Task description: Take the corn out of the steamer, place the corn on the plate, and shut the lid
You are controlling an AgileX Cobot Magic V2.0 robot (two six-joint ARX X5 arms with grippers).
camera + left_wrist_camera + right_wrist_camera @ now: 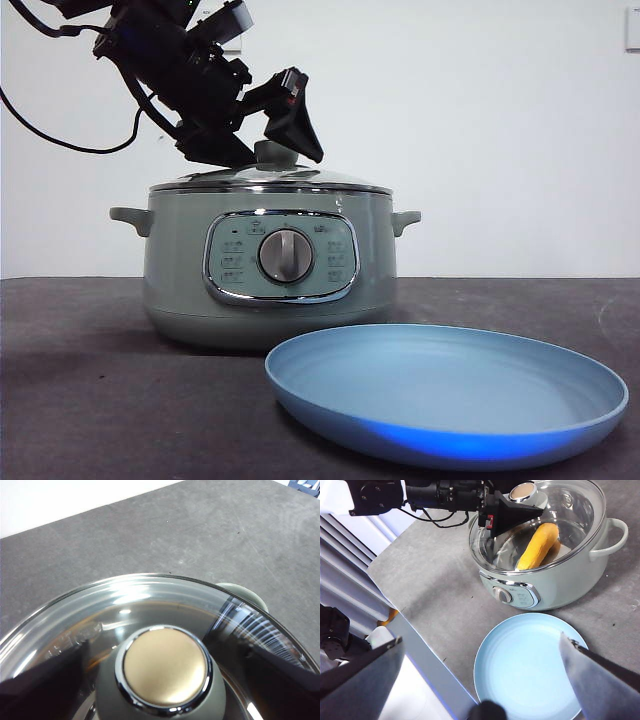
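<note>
Lighting is even and bright in all three views. The front view is sharp; the plate (pixel 446 395) shows a saturated blue glow along its near rim, and soft shadow lies under the steamer (pixel 268 262). In the left wrist view the lid (pixel 150 630) carries white glare streaks, and the near jaws are dark and blurred. The right wrist view's jaws are likewise out of focus.
</note>
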